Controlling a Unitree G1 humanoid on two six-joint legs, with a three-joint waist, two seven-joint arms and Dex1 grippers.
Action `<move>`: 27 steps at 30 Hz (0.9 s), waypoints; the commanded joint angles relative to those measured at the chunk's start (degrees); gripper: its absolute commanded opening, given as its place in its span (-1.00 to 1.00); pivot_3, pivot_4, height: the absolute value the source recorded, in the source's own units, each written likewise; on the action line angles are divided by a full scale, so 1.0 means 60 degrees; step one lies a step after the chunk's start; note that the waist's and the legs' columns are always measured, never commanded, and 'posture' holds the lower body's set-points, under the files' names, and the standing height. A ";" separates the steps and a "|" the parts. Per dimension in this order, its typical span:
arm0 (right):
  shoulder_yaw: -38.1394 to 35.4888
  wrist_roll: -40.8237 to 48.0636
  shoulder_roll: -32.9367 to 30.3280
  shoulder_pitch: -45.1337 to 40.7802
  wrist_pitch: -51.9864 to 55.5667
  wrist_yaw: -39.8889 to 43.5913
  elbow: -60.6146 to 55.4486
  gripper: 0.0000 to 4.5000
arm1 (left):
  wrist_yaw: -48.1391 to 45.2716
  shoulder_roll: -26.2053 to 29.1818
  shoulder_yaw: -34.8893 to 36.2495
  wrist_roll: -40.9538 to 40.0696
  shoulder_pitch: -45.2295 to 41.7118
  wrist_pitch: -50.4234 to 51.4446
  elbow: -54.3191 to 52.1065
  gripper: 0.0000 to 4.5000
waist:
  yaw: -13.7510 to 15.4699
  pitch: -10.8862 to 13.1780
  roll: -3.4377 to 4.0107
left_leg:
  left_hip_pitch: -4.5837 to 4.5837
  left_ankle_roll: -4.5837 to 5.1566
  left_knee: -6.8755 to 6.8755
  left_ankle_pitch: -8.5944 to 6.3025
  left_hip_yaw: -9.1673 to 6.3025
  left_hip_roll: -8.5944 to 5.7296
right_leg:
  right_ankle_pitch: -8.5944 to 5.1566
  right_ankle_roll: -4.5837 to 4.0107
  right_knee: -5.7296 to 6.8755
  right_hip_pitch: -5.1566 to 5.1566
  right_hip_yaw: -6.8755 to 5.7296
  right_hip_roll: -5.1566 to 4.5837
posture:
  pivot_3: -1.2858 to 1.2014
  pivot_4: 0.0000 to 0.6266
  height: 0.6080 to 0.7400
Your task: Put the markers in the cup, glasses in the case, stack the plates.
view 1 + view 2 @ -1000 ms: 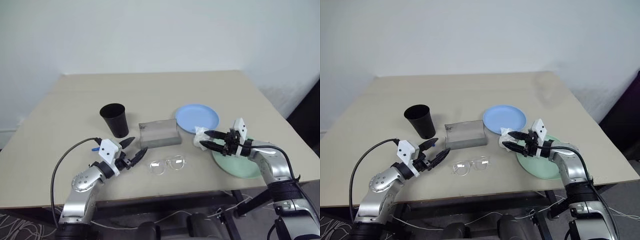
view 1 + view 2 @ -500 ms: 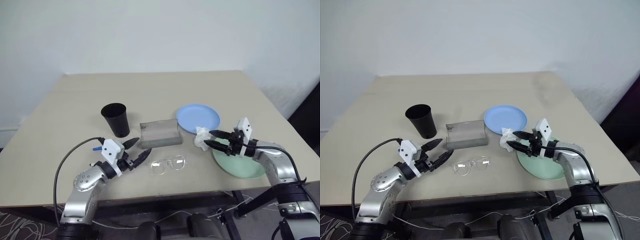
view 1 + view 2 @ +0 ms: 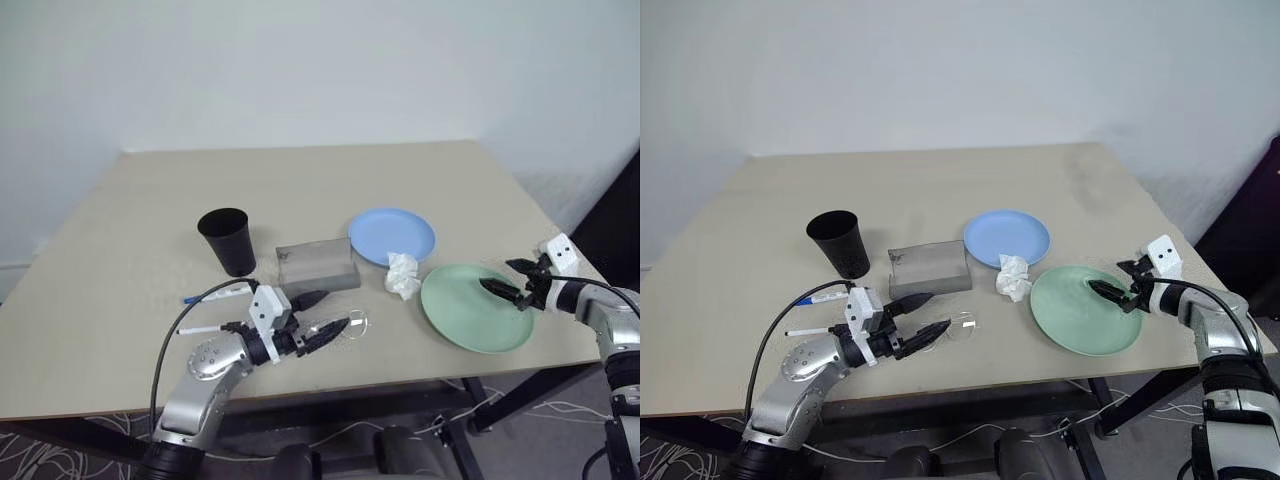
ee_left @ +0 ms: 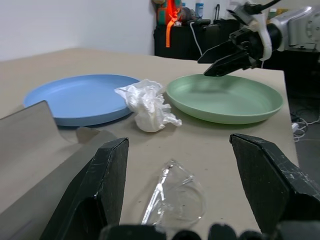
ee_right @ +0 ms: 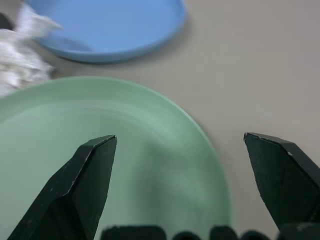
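The clear glasses (image 4: 175,195) lie near the table's front edge, between the open fingers of my left gripper (image 3: 335,310). Behind it sit the grey case (image 3: 317,265) and the black cup (image 3: 228,240). Two markers (image 3: 215,293) (image 3: 200,328) lie to the left of my left arm. The light blue plate (image 3: 392,235) lies behind the mint green plate (image 3: 476,307), apart from it. Over the green plate's right edge hangs my right gripper (image 3: 495,274), open and holding nothing.
A crumpled white tissue (image 3: 403,275) lies on the table between the case and the two plates. The table's right edge runs close to the green plate. A black cable loops from my left arm.
My right gripper has let go of the tissue, opened wide and swung right to the green plate's far edge. My left gripper has moved right, up to the glasses.
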 commanded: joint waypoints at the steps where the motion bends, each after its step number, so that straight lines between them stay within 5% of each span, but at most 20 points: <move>1: -0.0225 0.0128 -0.0130 -0.0608 0.0550 0.0171 0.0333 0.99 | -0.0033 -0.0079 -0.0080 -0.0033 -0.0272 -0.0086 -0.0297 0.52 | 0.0002 0.0000 0.0001 | 0.0001 0.0000 0.0004 0.0000 0.0001 0.0000 | 0.0000 0.0000 -0.0001 0.0003 0.0000 0.0000 | 0.03 -1.00 0.95; 18: -0.0097 -0.0272 0.0151 -0.2361 0.2107 -0.0184 0.2930 0.99 | -0.0037 -0.0014 -0.0222 0.0163 -0.0188 -0.0111 -0.0276 0.52 | -0.0003 -0.0001 0.0005 | 0.0001 0.0006 0.0016 0.0000 -0.0002 -0.0005 | 0.0000 0.0000 -0.0008 0.0018 0.0007 0.0000 | 0.03 -1.00 0.95; 21: -0.0118 -0.0337 0.0200 -0.2452 0.2142 -0.0096 0.3109 0.73 | -0.0060 -0.0006 -0.0216 0.0189 -0.0183 -0.0133 -0.0247 0.52 | -0.0003 -0.0001 0.0005 | 0.0001 0.0006 0.0018 0.0000 -0.0003 -0.0006 | 0.0000 0.0000 -0.0008 0.0019 0.0006 0.0000 | 0.03 -1.00 0.95; 27: -0.0079 -0.0476 0.0225 -0.2513 0.2123 0.0042 0.3292 -0.11 | -0.0065 -0.0005 -0.0263 0.0271 -0.0128 -0.0158 -0.0257 0.52 | -0.0006 -0.0002 0.0006 | 0.0000 0.0006 0.0016 0.0000 -0.0003 -0.0006 | 0.0000 0.0001 -0.0008 0.0018 0.0006 0.0000 | 0.03 -1.00 0.95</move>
